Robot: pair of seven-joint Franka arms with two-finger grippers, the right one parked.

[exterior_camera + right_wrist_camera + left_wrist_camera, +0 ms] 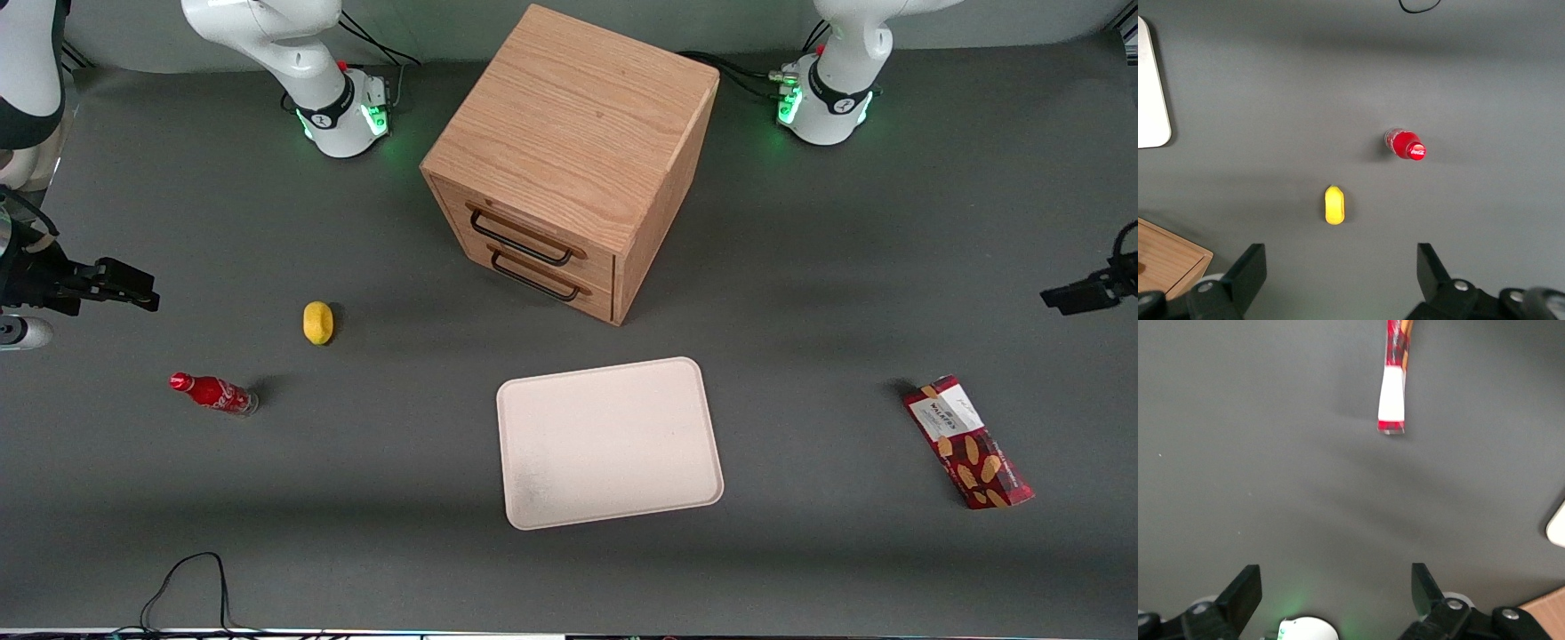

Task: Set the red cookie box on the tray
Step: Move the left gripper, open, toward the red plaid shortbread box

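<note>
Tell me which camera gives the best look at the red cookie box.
The front view: the whole red cookie box lies flat on the table toward the working arm's end, label and cookie pictures readable. The left wrist view shows only its white-labelled end, apart from the open gripper. The right wrist view misses it.
</note>
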